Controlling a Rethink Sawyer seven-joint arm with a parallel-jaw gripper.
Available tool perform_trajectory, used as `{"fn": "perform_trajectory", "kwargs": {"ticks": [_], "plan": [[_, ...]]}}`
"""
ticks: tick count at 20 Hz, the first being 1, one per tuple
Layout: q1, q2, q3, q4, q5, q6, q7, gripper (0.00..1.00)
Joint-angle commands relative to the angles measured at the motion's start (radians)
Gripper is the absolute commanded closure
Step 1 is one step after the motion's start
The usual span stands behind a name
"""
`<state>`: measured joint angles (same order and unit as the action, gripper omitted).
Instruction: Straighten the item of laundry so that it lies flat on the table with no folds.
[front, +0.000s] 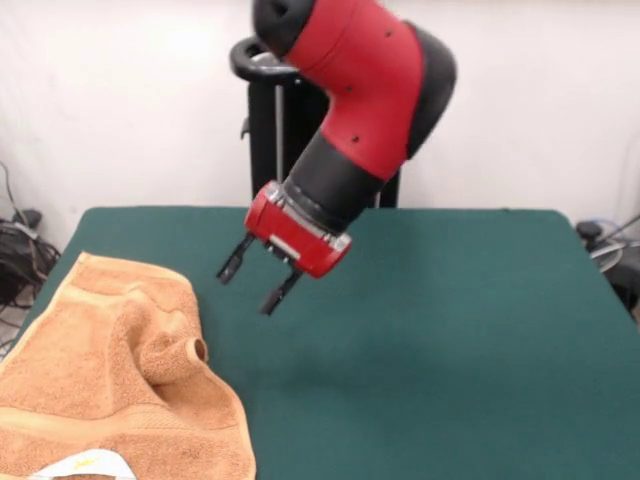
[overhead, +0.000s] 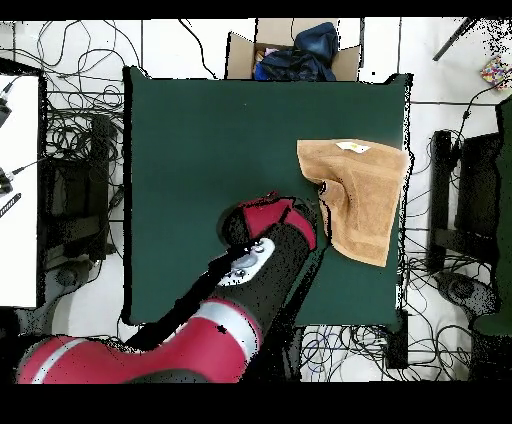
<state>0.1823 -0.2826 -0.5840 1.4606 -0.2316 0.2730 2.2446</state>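
Front view gives me the clearest look at the hand (front: 258, 279): its two dark fingers (front: 236, 260) are spread apart with nothing between them, and they hang above the green tabletop (front: 430, 330) without touching anything. I see the red wrist tilted so that the fingers point down toward the towel (front: 110, 385), which lies near but apart from them. The towel sits at the tabletop's side edge, on the picture's lower left, bunched with a raised fold running through its middle and a small rolled lip on that ridge. A white tag (front: 85, 463) shows at its nearest edge. From the overhead view I see the towel (overhead: 365, 195) beside the right-hand edge of the tabletop (overhead: 200, 150), creased along its inner side, with the arm covering the hand.
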Motion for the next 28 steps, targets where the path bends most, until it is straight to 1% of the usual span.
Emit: {"fn": "perform_trajectory", "kwargs": {"ticks": [1, 4, 7, 9, 12, 16, 18, 22, 24, 28], "plan": [[0.084, 0.127, -0.113, -0.074, 0.099, 0.082, 0.292, 0.00], [0.044, 0.160, -0.042, -0.098, 0.115, 0.064, 0.220, 0.00], [0.002, 0.166, 0.044, -0.101, 0.101, 0.055, 0.129, 0.00], [-0.010, 0.170, 0.074, -0.107, 0.084, 0.073, 0.080, 0.00], [0.015, 0.194, 0.053, -0.139, 0.060, 0.123, 0.045, 0.00], [0.033, 0.224, 0.025, -0.160, 0.051, 0.140, 0.047, 0.00], [0.019, 0.224, 0.044, -0.168, 0.037, 0.148, 0.012, 0.00], [-0.057, 0.198, 0.175, -0.155, 0.030, 0.143, -0.074, 0.00], [-0.059, 0.200, 0.191, -0.154, 0.031, 0.144, -0.070, 0.00], [-0.023, 0.237, 0.140, -0.184, 0.026, 0.143, -0.020, 0.00]]}}
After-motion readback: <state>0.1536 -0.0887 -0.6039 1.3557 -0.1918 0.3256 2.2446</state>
